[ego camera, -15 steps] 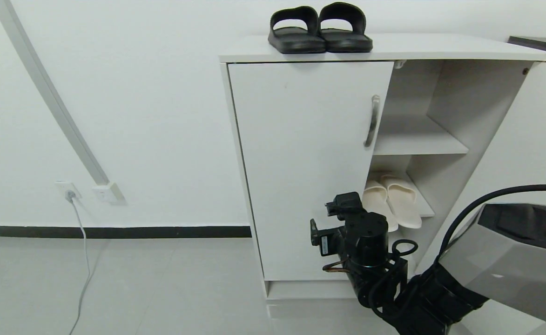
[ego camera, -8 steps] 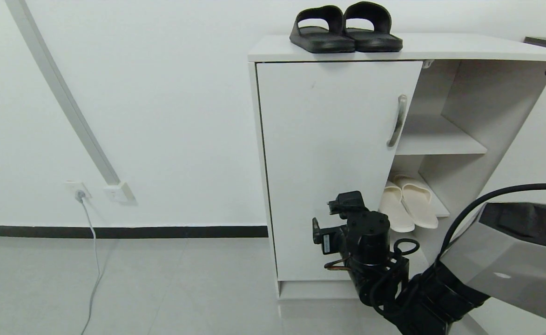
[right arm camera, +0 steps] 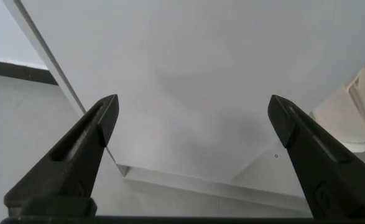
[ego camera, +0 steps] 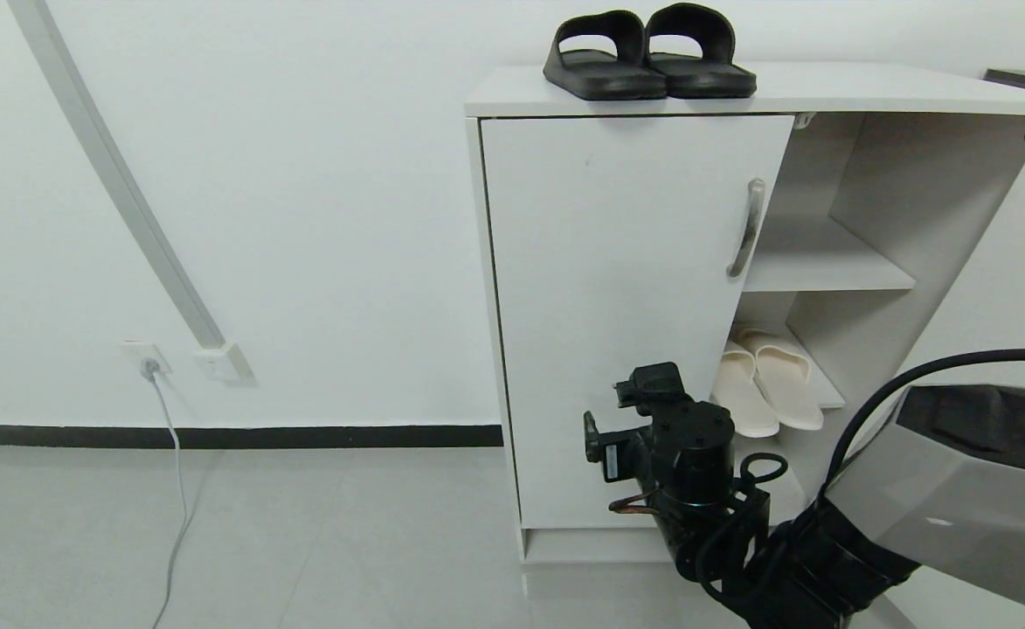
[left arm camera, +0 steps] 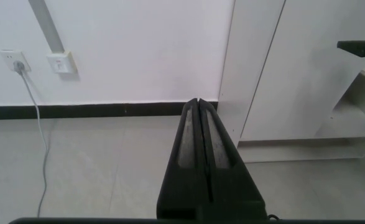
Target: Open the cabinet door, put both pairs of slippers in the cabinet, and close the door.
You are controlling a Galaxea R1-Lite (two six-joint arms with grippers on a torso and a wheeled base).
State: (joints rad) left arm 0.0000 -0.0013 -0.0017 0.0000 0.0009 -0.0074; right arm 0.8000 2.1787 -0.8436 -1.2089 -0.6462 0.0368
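a: where's the cabinet?
b: the white cabinet takes the 3 o'clock side of the head view. its left door is closed, and the right half stands open with shelves showing.
a: and the slippers?
b: the black slippers sit side by side on the cabinet top, at 1 o'clock. the cream slippers lie on the lower shelf inside, at 4 o'clock.
a: the right gripper?
b: the right gripper faces the closed door low down, near its 6 o'clock edge. its fingers are spread wide, with nothing between them.
a: left one?
b: the left gripper has its fingers pressed together, empty, above the floor, apart from the cabinet.
a: the handle?
b: the metal handle stands upright at the closed door's 3 o'clock edge.
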